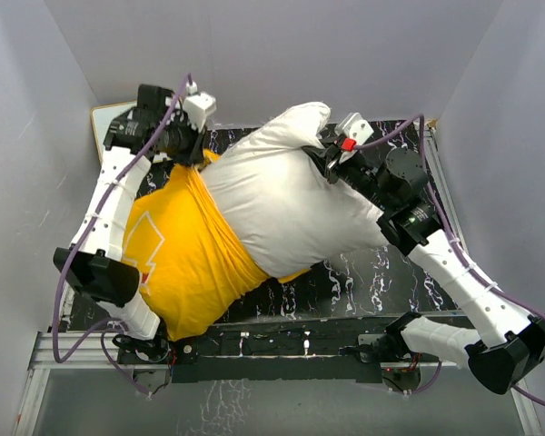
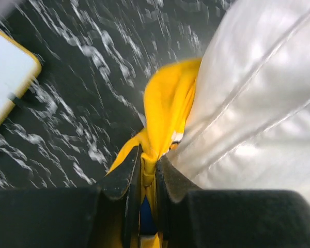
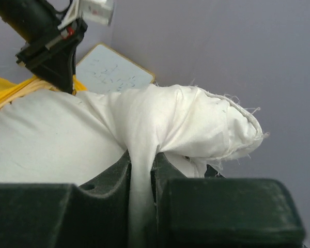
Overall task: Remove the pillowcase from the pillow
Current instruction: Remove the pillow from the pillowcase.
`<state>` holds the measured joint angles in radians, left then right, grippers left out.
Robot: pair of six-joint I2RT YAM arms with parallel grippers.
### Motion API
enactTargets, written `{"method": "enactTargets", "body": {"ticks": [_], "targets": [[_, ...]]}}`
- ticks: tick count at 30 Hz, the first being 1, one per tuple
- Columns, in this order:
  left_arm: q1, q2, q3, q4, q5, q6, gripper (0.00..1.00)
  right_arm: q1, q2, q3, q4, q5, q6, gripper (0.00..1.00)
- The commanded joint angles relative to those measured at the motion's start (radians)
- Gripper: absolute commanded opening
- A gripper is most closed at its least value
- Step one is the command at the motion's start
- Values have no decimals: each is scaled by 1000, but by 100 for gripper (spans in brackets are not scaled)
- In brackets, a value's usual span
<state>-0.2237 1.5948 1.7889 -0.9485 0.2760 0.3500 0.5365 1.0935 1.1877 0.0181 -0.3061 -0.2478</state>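
Mid-strip is judged as the step in hand. The black marbled worktop (image 1: 345, 282) is crossed diagonally by the pillow (image 1: 291, 200). About half of it is bared toward the far right corner and the rest is cased. The pillowcase (image 1: 186, 259) is bunched over the end lying toward the near left corner, with its open hem drawn as a band across the pillow's middle. A white-faced board (image 1: 104, 118) is seen at the far left corner, apart from the pillow. The left gripper (image 2: 149, 165) is placed near the far edge, left of centre. Its jaws are closed to a narrow slit on a pinched fold of the yellow hem, with white pillow shell lying against the outside of one finger. The right gripper (image 3: 142, 160) is clamped on a twisted wad of white pillow fabric beside the pillow's far corner, and only cloth is seen between its fingers. That corner appears raised off the surface. For the next move, the two grips are to be drawn apart, with the case pulled toward the near left corner while the pillow is held or pulled toward the far right. The hem is stretched tight over plump fill, so slip at either pinch is judged the main risk. A regrip further down the case will probably be needed.
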Motion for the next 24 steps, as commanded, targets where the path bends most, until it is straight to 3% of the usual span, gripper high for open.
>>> {"method": "enactTargets", "body": {"ticks": [1,3,6,9,14,17,21,23,24], "targets": [[49,73,427,85,-101,-1,0,-23,-72,-51,425,221,41,8],[48,88,550,147,-74,-28,0,-24,-69,-77,486,283,43,8],[48,35,534,259,-23,-61,0,-29,-42,-86,476,460,40,8],[44,-53,378,311,38,-94,0,-38,-38,-148,440,611,81,8],[39,-177,-36,299,141,-126,0,-56,-72,-331,370,693,249,10],[36,-222,-242,329,184,-145,0,-65,-82,-361,212,732,383,48],[29,-241,-374,336,244,-178,0,-71,-159,-347,66,805,490,85],[25,-231,-394,346,267,-199,0,-71,-192,-271,-33,798,523,97],[22,-231,-399,356,278,-212,0,-70,-199,-236,-77,773,539,98]]}}
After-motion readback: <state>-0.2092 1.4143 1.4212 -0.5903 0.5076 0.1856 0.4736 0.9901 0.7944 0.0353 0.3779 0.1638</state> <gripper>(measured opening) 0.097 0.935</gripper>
